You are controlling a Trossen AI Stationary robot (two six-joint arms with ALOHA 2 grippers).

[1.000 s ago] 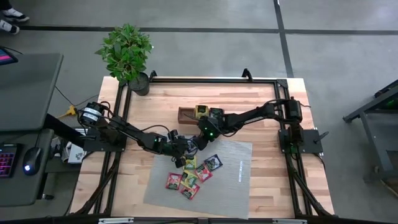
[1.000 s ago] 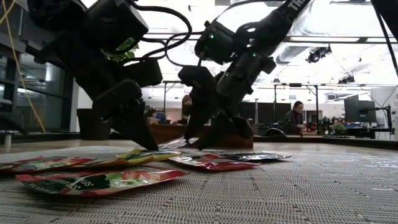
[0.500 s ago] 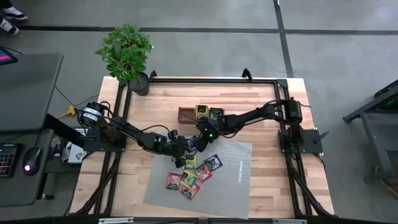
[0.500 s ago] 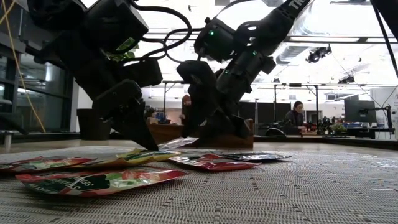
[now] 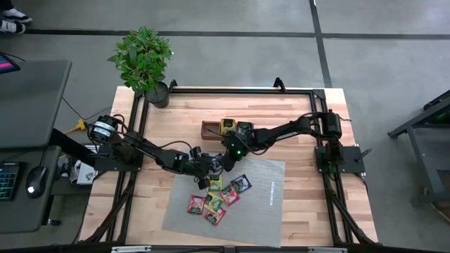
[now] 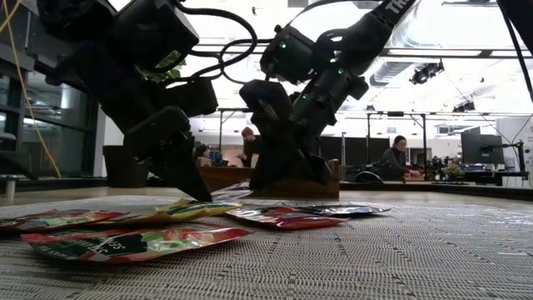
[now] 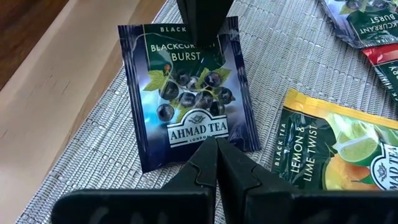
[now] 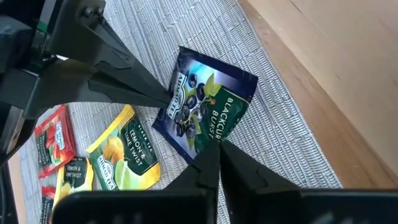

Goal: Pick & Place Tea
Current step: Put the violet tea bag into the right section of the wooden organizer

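Blackcurrant sachet lies on the grey mat near its wooden-edge corner, pinched at opposite edges by both grippers: left gripper pressed together, right gripper pressed together (sachet hidden under the arms from above). Lemon sachet is cut off by the frame edge.

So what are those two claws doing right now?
Left tool: closed on the dark-blue square blackcurrant tea sachet.
Right tool: closed on the same sachet's opposite edge.
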